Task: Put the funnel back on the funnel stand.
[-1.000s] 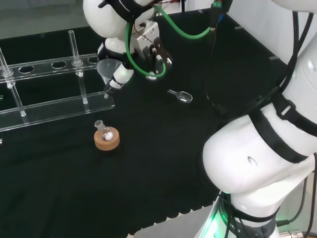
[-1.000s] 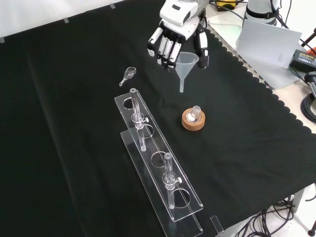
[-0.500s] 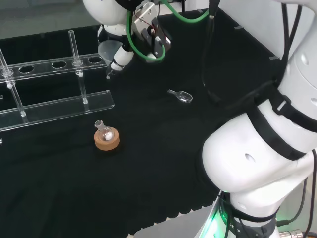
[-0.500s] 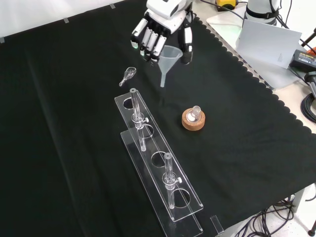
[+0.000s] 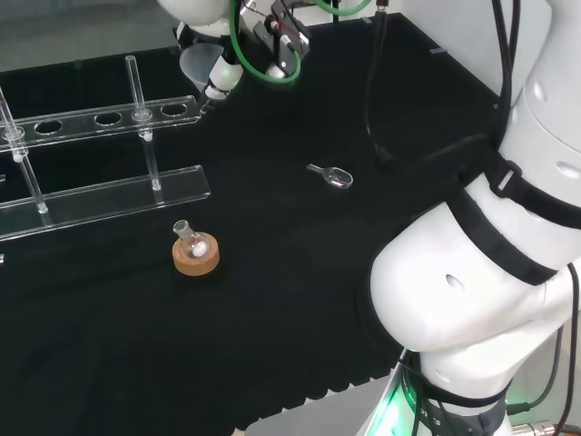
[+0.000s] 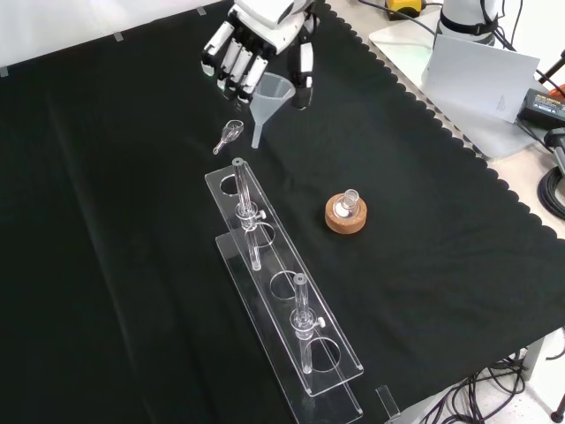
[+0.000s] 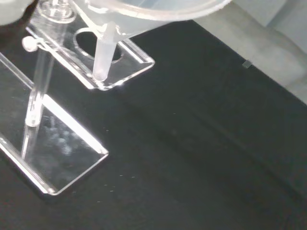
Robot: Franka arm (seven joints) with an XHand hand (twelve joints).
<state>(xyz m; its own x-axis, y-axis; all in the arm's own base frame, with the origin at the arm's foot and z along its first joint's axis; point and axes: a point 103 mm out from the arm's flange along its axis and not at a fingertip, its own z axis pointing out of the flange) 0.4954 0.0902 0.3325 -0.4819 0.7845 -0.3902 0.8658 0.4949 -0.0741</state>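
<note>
1. In the front view, one small clear scoop [image 6: 231, 133] lies on the black desk [image 6: 115, 221], farthest left of the loose things and just past the far end of the stand.
2. One clear funnel stand [image 6: 282, 300] runs from near the scoop down toward the near edge of the desk. It has an upper plate with round holes and a base plate under it. Two upright clear rods [image 6: 245, 212] join them.
3. In the head view the stand [image 5: 100, 154] sits at the left, with three holes showing in its upper plate.
4. One funnel [image 6: 269, 99] hangs in the air to the right of the scoop in the front view, spout pointing down, clear of the desk. In the head view the funnel [image 5: 203, 69] is just above the right end of the stand's upper plate.
5. In the wrist view the funnel's spout [image 7: 103, 57] is over the end of the upper plate, close to its last hole, and not yet in it.
6. The hand [image 6: 252, 44] comes in from the top of the front view. It grips the funnel's rim between its thumb [image 6: 303, 75] and its fingers [image 6: 231, 66], which point down.
7. One small flask [image 6: 350, 201] stands on one cork ring [image 6: 344, 216], to the right of the stand and well apart from the funnel.
</note>
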